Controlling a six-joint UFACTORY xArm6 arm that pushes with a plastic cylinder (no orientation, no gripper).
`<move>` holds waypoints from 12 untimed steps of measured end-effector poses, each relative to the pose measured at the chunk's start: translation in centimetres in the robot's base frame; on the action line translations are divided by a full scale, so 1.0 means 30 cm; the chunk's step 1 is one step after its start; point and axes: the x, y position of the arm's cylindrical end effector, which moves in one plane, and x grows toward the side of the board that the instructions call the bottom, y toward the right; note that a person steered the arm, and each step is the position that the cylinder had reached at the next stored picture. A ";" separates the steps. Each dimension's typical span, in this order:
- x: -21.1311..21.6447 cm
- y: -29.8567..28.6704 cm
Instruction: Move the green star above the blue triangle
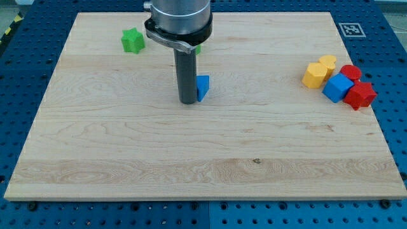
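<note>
The green star (133, 41) lies near the board's top left. The blue triangle (203, 86) lies near the upper middle of the board, partly hidden behind the rod. My tip (188, 101) rests on the board right at the blue triangle's left side, touching or nearly touching it. The green star is up and to the left of my tip, well apart from it. A small bit of another green block (198, 49) shows behind the arm, above the blue triangle; its shape is hidden.
A cluster at the view's right holds a yellow hexagon-like block (313, 75), a yellow heart-shaped block, a red cylinder (350, 72), a blue cube (338, 88) and a red star-like block (360, 95). The wooden board (203, 159) lies on a blue perforated table.
</note>
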 end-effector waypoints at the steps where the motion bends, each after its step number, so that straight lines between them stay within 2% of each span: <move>1: 0.000 -0.100; 2: -0.024 -0.389; 3: -0.162 -0.647; 4: -0.395 -0.719; 5: -0.564 -0.683; 6: -0.603 -0.564; 7: -0.530 -0.348; 8: -0.377 -0.095; 9: -0.334 -0.014; 10: -0.418 -0.104; 11: -0.481 -0.295; 12: -0.488 -0.457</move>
